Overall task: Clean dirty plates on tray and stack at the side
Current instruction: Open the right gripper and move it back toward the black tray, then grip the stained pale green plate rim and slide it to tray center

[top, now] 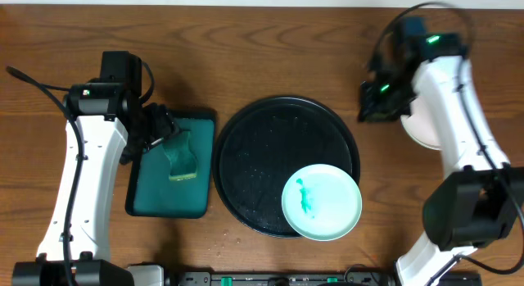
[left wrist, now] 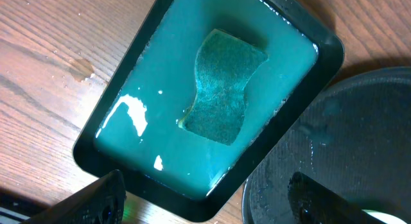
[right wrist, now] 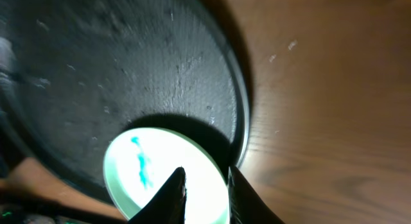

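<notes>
A brown wooden table [top: 262,40] fills every view, its grain running side to side as seen from overhead. Small pale specks [left wrist: 80,67] and droplets dot the wood in places. Light from above leaves a soft sheen [right wrist: 302,166] on the surface, with darker shadow close beside it.
</notes>
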Available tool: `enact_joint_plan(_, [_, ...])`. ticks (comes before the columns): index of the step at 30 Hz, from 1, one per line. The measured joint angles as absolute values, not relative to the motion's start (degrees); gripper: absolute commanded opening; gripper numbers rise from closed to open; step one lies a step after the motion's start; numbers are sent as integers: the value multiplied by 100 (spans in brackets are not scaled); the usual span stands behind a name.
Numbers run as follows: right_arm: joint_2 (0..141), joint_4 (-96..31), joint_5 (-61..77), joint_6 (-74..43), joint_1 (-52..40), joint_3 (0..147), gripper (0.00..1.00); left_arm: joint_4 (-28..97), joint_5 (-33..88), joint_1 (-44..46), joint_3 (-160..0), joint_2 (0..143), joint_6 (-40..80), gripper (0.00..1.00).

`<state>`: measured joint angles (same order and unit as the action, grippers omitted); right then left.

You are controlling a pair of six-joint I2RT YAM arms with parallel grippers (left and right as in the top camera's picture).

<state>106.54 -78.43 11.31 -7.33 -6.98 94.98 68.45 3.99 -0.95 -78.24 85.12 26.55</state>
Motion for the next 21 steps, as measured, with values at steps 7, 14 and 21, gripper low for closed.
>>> enact_joint_plan(7, [9511,-7701,821,-1667,-1546,7832,23,6825,397,-95,-7822,8512,2650,82])
enact_joint_plan(14, [7861,-8189,220,-3035,-1780,6860,34,6803,395,-95,-7822,8512,2650,82])
enact_joint_plan(21, [6790,-7568,93,-3988,-1780,5448,35,6737,395,-95,-7822,8512,2650,82])
